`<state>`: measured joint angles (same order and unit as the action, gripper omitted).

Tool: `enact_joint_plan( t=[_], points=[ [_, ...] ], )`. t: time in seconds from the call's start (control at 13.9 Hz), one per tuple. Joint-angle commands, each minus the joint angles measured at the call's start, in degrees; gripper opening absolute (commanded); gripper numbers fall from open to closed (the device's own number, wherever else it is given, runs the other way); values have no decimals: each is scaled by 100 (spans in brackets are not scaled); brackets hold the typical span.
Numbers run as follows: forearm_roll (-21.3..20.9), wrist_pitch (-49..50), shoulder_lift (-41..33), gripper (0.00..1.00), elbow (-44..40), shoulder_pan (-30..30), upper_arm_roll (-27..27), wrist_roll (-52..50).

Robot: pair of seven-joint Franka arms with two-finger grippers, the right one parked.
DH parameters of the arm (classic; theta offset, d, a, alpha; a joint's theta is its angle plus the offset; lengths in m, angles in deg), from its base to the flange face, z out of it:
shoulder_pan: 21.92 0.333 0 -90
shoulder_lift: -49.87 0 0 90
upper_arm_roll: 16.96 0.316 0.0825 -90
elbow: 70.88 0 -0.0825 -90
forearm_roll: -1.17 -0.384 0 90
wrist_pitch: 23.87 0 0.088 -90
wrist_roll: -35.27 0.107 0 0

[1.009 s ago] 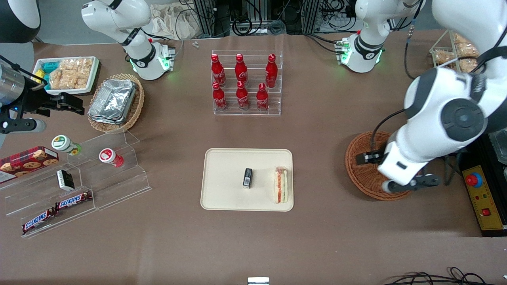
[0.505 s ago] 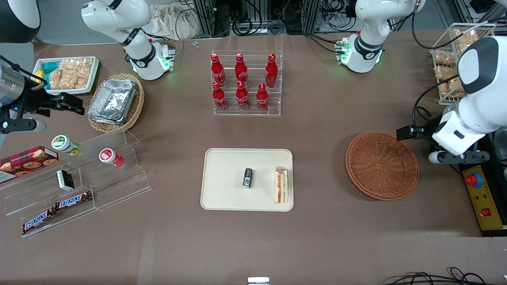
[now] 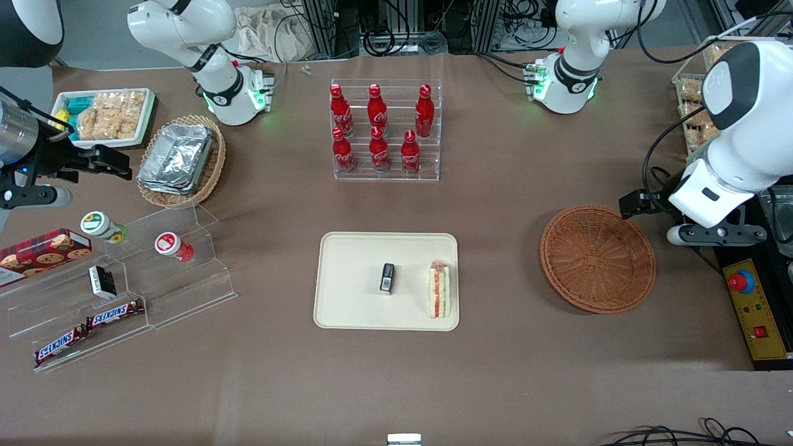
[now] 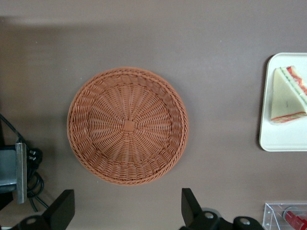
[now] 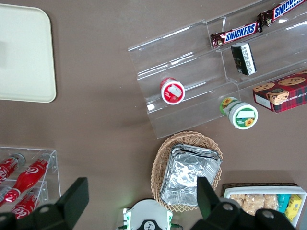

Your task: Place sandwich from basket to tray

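At right of the front frame, the gripper [image 3: 712,234] hung spread and empty beside the bare basket [image 3: 597,259]. Since the sandwich [image 3: 440,290] lay on the tray [image 3: 353,279], the arm should simply park clear, touching nothing.

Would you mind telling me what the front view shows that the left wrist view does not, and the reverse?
Of the two, only the front view shows all the red bottles, the small black item on the tray and the foil containers. Both views show the hand open, hovering clear above the table beside the basket. Both show the empty basket, and the sandwich lying on the tray.
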<state>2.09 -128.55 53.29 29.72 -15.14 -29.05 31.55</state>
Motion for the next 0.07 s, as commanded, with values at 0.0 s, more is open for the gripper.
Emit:
enact_joint_plan(
  t=[0.0],
  points=[
    [-118,212,291,100,-515,-36,32,-14]
  ],
)
